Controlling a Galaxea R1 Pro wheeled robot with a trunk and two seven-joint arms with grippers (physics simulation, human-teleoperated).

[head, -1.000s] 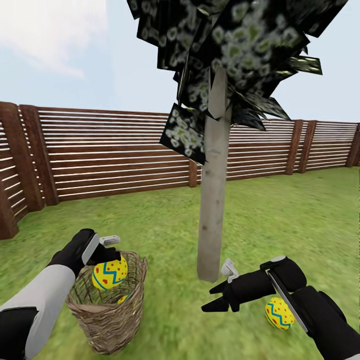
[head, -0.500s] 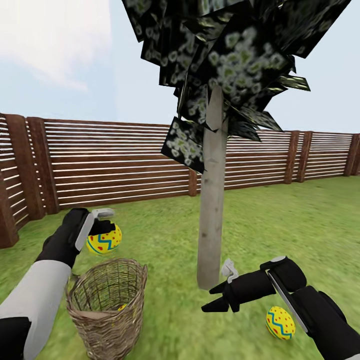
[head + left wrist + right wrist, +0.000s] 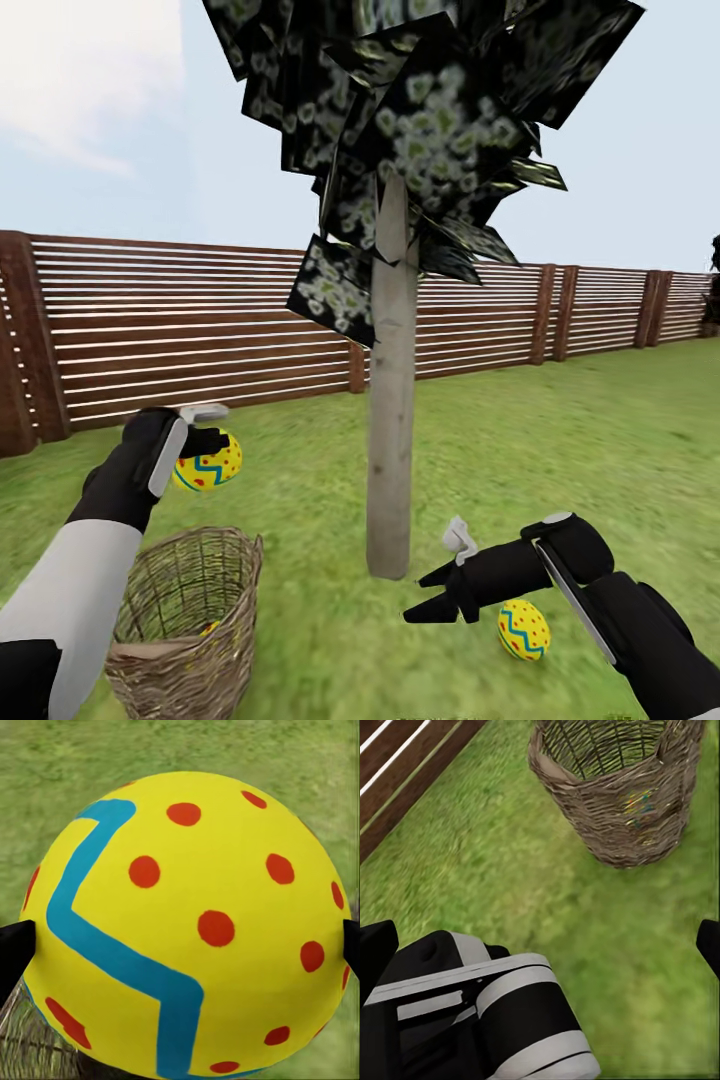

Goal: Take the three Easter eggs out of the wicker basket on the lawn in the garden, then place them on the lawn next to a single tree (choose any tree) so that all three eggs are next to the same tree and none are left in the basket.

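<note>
The left claw [image 3: 200, 445] has lifted a smooth spotted egg [image 3: 207, 468] above the woven wicker basket [image 3: 180, 615], squeezing it; the right claw [image 3: 430, 595] hangs open.

Held egg [image 3: 187, 922]: smooth, matt painted-looking shell, yellow with flat red dots and a blue zigzag band, no sheen. Egg on the grass [image 3: 523, 629], at 4 o'clock from the trunk: same finish.

Wicker basket [image 3: 619, 795]: rough open weave of tan-brown cane; a third egg [image 3: 639, 806] shows through the gaps, blurred, finish probably alike.

Lawn [image 3: 560, 470]: short, matt, coarse grass.

Tree [image 3: 392, 400]: trunk pale, dry-looking wood, faintly grained; foliage flat, dark, speckled, slightly glossy.

Fence [image 3: 200, 330]: brown horizontal wooden slats, matt.

Left gripper [image 3: 205, 440] and right gripper [image 3: 432, 595]: matt black plastic-looking shells with smooth pale grey bands.
</note>
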